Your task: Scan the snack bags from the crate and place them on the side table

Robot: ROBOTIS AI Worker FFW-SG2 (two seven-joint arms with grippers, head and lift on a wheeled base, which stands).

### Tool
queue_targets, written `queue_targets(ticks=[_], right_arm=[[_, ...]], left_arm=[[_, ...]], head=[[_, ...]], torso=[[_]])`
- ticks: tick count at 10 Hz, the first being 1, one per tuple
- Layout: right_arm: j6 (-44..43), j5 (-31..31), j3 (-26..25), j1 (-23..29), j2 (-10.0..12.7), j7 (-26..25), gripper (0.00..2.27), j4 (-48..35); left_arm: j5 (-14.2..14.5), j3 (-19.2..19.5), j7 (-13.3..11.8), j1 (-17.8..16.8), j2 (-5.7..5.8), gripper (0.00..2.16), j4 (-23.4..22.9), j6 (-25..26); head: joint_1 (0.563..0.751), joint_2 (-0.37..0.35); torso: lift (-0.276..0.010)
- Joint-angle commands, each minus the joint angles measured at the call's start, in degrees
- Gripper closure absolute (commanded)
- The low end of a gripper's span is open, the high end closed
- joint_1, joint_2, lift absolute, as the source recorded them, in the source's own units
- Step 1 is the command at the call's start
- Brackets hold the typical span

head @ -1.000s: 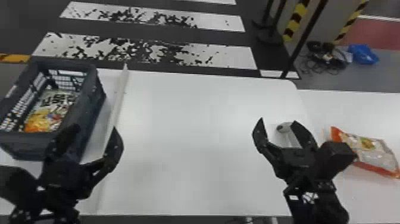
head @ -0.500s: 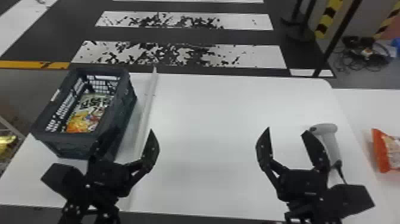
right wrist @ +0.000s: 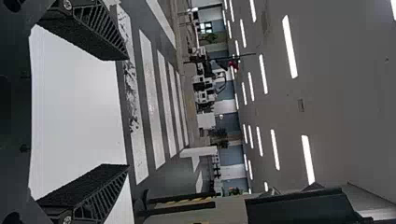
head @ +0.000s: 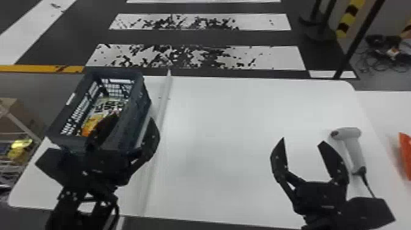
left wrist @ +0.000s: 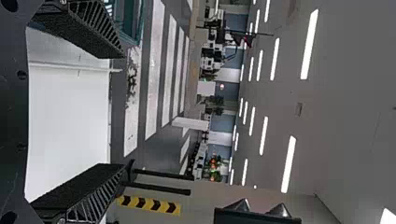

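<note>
Head view has swung towards the robot's left; left gripper [head: 133, 117] now farther over the crate [head: 65, 111]. Its fingers are wide, as are the right gripper's [head: 302, 140], beside the scanner [head: 354, 153]. For a pick: clear the rim, descend inside the walls, close softly. A finger partly hides the crate's snack bags [head: 91, 122], count unclear; orange packet [head: 406, 153] cut off at right.

1. Dark, open crate [head: 136, 122] stands upright, left on the table [head: 232, 122]
2. White-and-orange snacks [head: 107, 105] lie inside
3. Orange bag [head: 406, 156], partly visible, on white side table [head: 385, 105]
4. Pale corded scanner [head: 353, 146] lies right on the table
</note>
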Motion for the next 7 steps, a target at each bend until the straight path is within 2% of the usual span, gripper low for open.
queue_targets(ticks=[1, 4, 5, 7], right_arm=[[0.4, 0.0, 0.0, -0.1, -0.2, 0.0, 0.06, 0.2], [0.8, 0.1, 0.0, 0.0, -0.5, 0.0, 0.06, 0.4], [1.1, 0.1, 0.0, 0.0, -0.7, 0.0, 0.06, 0.4], [1.8, 0.2, 0.3, 0.0, -0.9, 0.1, 0.06, 0.4]], left_arm=[[0.0, 4.9, -1.6, -2.2, 0.91, 0.08, -5.0, 11.4], [0.7, 11.1, -4.9, -9.2, 3.64, 0.09, -7.3, 29.2], [1.1, 14.1, -7.0, -12.1, 4.25, 0.09, -7.3, 36.0], [-0.2, 17.3, -10.0, -16.5, 6.1, 0.09, -5.9, 41.0]], head=[[0.695, 0.085], [0.695, 0.134], [0.695, 0.153], [0.695, 0.204]], torso=[[-0.081], [-0.081], [-0.081], [-0.081]])
